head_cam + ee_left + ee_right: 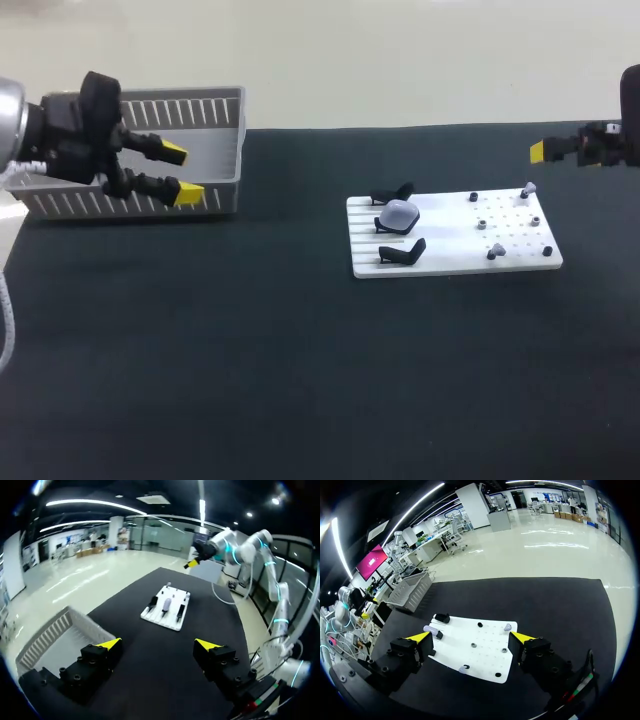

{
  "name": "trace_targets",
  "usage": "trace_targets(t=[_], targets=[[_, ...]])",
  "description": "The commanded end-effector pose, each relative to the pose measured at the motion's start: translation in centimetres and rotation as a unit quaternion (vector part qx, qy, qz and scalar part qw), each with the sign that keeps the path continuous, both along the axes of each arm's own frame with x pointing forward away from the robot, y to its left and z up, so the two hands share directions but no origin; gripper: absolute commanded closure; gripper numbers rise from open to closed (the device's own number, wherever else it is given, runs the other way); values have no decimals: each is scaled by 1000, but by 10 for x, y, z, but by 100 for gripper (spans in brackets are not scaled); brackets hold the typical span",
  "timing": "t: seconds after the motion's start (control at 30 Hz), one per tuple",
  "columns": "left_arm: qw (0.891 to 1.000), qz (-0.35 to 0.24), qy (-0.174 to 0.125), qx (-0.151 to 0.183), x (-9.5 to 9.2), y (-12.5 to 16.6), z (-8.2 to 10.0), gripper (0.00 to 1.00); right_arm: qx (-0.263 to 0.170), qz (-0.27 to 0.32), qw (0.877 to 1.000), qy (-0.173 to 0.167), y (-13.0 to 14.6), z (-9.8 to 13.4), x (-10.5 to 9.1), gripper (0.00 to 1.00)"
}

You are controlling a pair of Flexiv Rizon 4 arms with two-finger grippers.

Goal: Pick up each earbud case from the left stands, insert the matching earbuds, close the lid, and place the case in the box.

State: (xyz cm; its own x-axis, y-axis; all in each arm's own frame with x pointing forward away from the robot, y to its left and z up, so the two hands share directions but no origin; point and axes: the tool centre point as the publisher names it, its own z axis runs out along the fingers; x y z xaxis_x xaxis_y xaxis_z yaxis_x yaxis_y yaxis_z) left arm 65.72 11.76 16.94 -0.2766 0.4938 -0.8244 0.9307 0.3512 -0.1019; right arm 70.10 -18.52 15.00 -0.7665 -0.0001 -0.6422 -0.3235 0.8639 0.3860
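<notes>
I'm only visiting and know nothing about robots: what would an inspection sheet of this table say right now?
Surface: dark table with a white board right of its middle.
Job's things: one pale earbud case sits on the middle of three black stands, and the other two are bare. Small earbuds stand on the board's right half. A grey slatted box is at the left rear, with no case seen in it.
Clutter: nothing seen.
Grippers: left gripper open, holding nothing, by the box. Right gripper open, holding nothing, at the table's right side.
Cables: nothing seen on the table.
Surroundings: nobody reaches over the table.
</notes>
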Motion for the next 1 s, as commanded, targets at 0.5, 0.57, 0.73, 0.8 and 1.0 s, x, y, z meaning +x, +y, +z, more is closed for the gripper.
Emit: trace_targets(t=[0.5, 0.57, 0.73, 0.8, 1.0], targets=[[990, -132, -43, -2, 16, -60, -23, 0, 0, 0, 1000, 0, 0, 0, 0, 0], [990, -132, -43, -2, 16, -60, -23, 0, 0, 0, 1000, 0, 0, 0, 0, 0], [990, -132, -43, -2, 16, -60, -23, 0, 0, 0, 1000, 0, 0, 0, 0, 0], [990, -132, -43, -2, 16, -60, -23, 0, 0, 0, 1000, 0, 0, 0, 0, 0], [990, -132, -43, -2, 16, -60, -23, 0, 0, 0, 1000, 0, 0, 0, 0, 0]])
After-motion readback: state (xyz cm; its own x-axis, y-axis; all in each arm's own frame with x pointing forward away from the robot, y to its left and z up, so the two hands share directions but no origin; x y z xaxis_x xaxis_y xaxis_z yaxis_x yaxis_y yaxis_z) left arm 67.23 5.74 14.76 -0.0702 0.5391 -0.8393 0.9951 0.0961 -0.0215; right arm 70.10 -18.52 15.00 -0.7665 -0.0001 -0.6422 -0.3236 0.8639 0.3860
